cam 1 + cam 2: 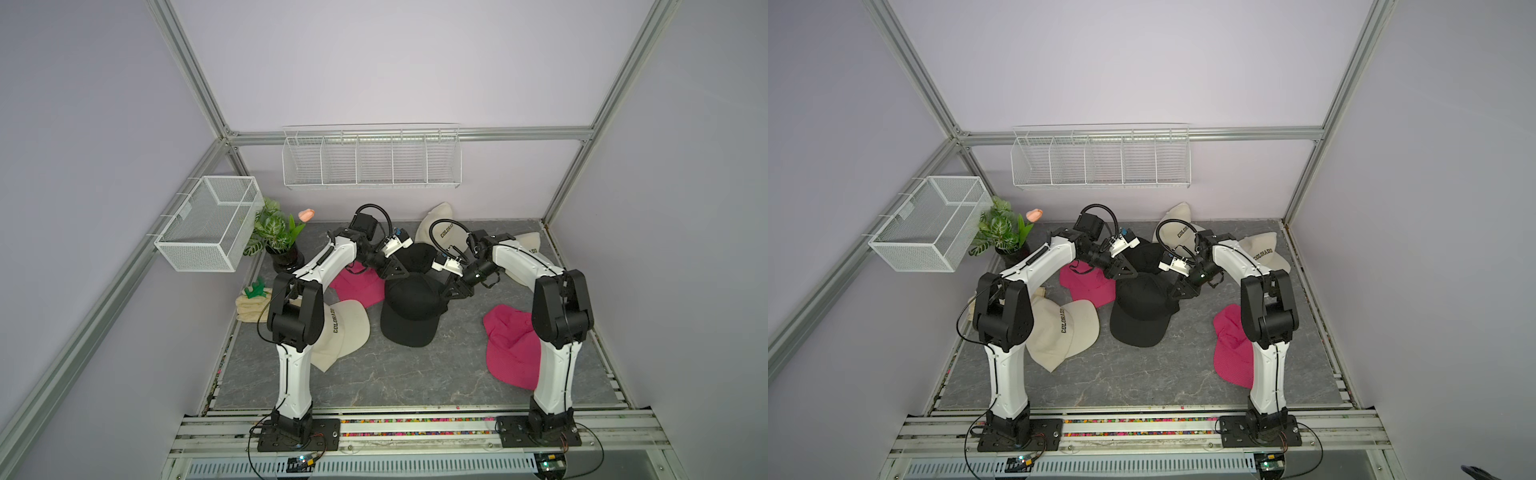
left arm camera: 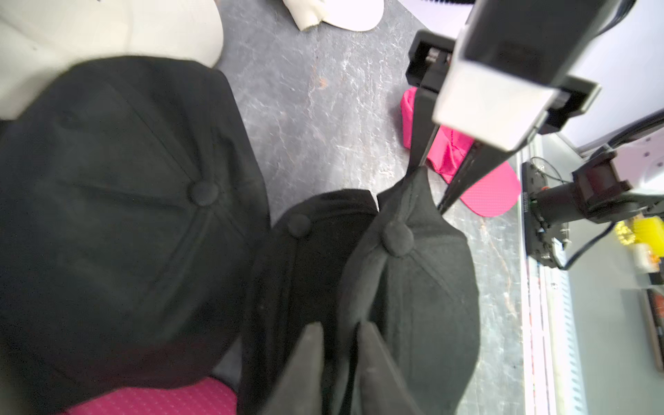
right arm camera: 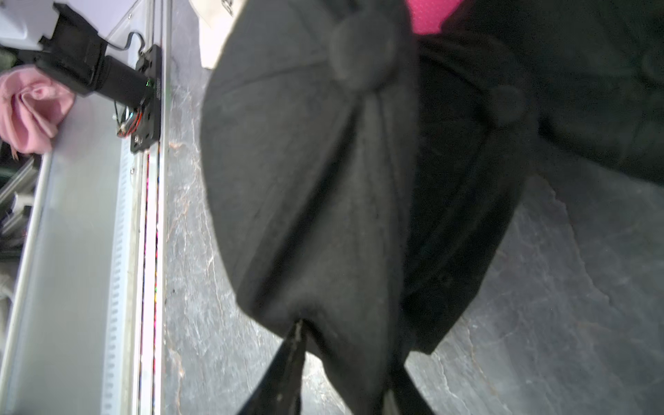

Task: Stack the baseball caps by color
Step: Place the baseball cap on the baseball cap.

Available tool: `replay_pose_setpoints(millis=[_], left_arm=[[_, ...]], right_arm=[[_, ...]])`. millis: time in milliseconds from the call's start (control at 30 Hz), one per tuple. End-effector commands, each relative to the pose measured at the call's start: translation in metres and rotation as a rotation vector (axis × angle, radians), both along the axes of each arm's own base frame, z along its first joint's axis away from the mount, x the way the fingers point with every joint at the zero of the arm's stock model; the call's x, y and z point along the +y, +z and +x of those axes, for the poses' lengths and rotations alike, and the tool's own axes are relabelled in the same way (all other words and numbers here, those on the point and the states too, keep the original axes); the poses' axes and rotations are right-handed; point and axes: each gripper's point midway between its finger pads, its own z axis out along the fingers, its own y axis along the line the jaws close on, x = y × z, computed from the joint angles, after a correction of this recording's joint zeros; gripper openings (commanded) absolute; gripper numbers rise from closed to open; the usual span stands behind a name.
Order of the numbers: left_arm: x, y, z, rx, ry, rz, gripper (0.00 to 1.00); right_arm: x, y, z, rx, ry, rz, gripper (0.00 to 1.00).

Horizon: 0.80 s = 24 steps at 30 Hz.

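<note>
Mid-table the top black cap (image 1: 411, 309) lies on a second black cap (image 2: 298, 251), buttons offset. A third black cap (image 1: 419, 255) touches them at 12 o'clock. The left gripper (image 2: 339, 325) stands narrowly parted over the top one at 10 o'clock. The right gripper (image 2: 431, 188) is parted at 2 o'clock, cloth peaked against one finger (pink shows through the gap). A pink cap (image 1: 357, 286) sits at 10, a cream cap (image 1: 347, 328) at 8.

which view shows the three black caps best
The left wrist view: all three black caps can be counted, each with its crown button showing. In both top views they merge into one dark overlapping pile. The right wrist view is a blurred close-up that crops them.
</note>
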Motion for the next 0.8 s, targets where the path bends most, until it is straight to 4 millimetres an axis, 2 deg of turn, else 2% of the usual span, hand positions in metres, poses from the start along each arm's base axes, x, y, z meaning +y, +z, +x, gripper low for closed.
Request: replay_pose_setpoints(millis=[0,100,200,233,267,333,367,467,600,667,767], left_arm=[[-0.003,0.000,0.020,-0.022,0.079,-0.006,0.43],[0.004,0.003,0.035,-0.059,0.181,0.036,0.59],[0.023,0.009,0.057,-0.113,0.358,0.104,0.75],[0.030,0.013,0.064,-0.129,0.421,0.117,0.79],[0.040,0.017,0.073,-0.142,0.514,0.133,0.85],[0.060,0.030,0.083,-0.176,0.672,0.146,1.00],[0.068,0.037,0.085,-0.190,0.735,0.142,1.00],[0.088,0.055,0.078,-0.224,0.883,0.081,1.00],[0.115,0.060,0.052,-0.229,1.025,0.016,1.00],[0.116,0.056,0.032,-0.196,1.008,-0.021,1.00],[0.103,0.042,-0.005,-0.144,0.906,-0.076,0.99]], right_arm=[[-0.003,0.010,0.025,-0.049,-0.132,-0.037,0.39],[-0.013,0.012,0.032,-0.082,-0.202,-0.092,0.48],[-0.024,0.021,0.040,-0.173,-0.289,-0.124,0.69],[-0.027,0.026,0.043,-0.204,-0.327,-0.131,0.81],[-0.031,0.032,0.049,-0.241,-0.377,-0.137,0.89],[-0.041,0.046,0.057,-0.306,-0.487,-0.142,0.89],[-0.044,0.052,0.059,-0.324,-0.540,-0.134,0.89],[-0.045,0.070,0.057,-0.349,-0.681,-0.065,0.89],[-0.028,0.072,0.031,-0.358,-0.748,0.053,0.89],[-0.017,0.068,0.015,-0.355,-0.771,0.102,0.89],[-0.004,0.050,-0.015,-0.292,-0.787,0.158,0.89]])
